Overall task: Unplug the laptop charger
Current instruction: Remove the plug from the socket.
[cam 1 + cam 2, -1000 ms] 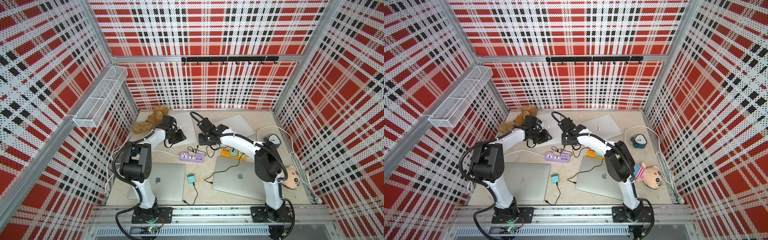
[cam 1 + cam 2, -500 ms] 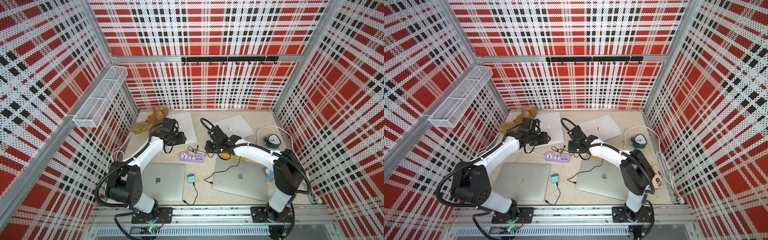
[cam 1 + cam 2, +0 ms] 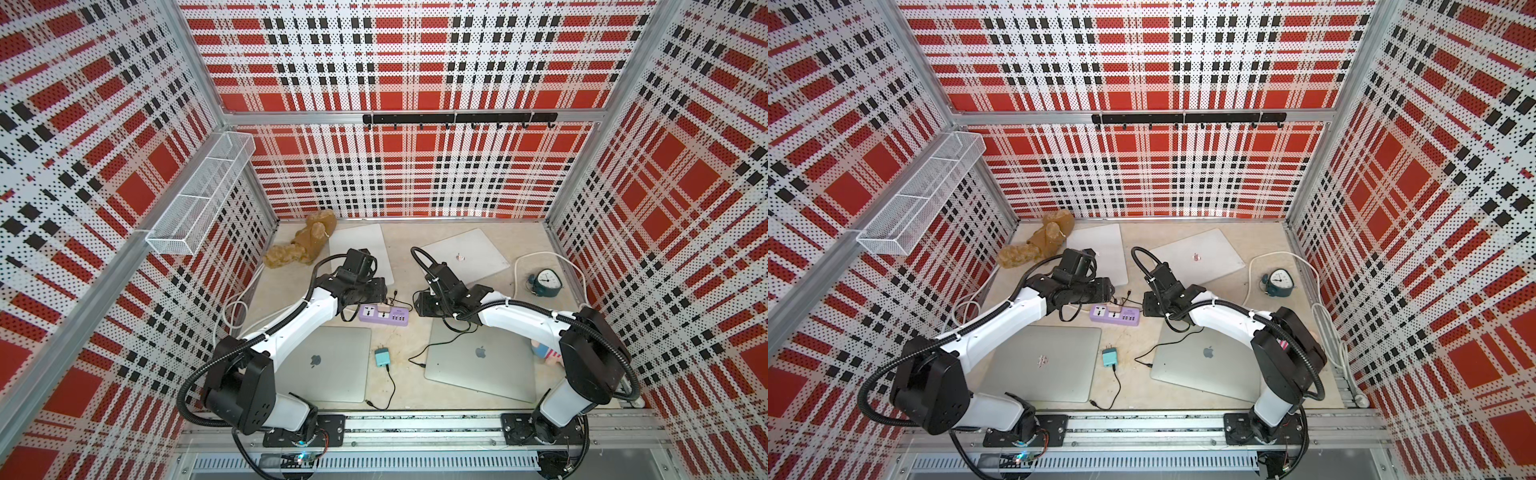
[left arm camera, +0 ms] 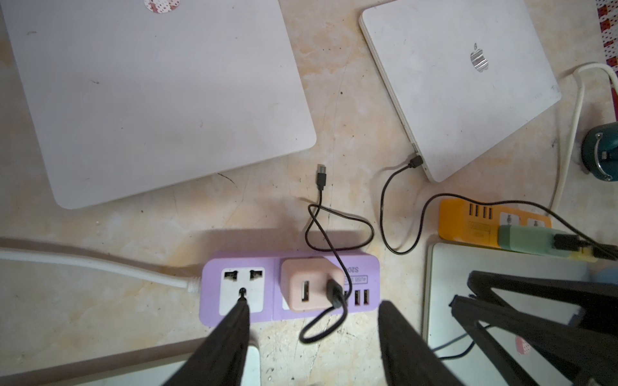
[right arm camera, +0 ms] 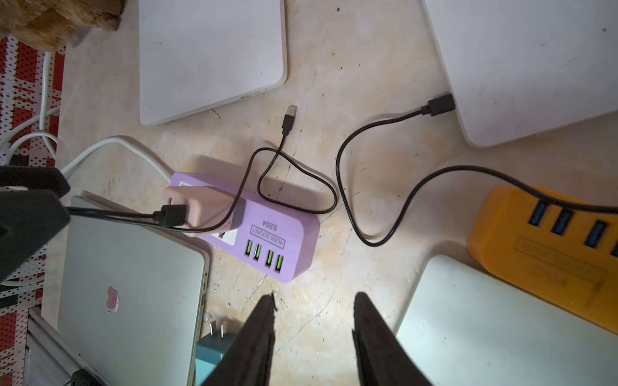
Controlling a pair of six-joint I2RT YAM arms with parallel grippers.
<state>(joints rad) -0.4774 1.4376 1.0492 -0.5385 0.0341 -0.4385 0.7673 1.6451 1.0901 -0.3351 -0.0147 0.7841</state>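
Observation:
A pink charger (image 4: 311, 284) is plugged into the purple power strip (image 4: 364, 267), which lies mid-table in both top views (image 3: 384, 314). Its black cable loops back, and the free plug (image 4: 321, 175) lies on the table beside the back-left white laptop (image 4: 150, 100). My left gripper (image 4: 312, 305) hovers open over the strip, its fingers either side of the pink charger without touching it. My right gripper (image 5: 313, 297) is open and empty just right of the strip (image 5: 294, 240). A green charger (image 4: 528, 240) sits in an orange strip (image 4: 461, 224), cabled to the back-right white laptop (image 4: 468, 100).
Two silver laptops (image 3: 328, 365) (image 3: 482, 361) lie at the front with a loose teal charger (image 3: 381, 356) between them. A brown teddy (image 3: 307, 245) is at the back left. An alarm clock (image 3: 546, 283) and a white cord are at the right.
Both arms have stretched out lower and drawn their grippers toward the front. The left gripper came off the back-left laptop's edge to the purple strip, and the right gripper ended up just right of it.

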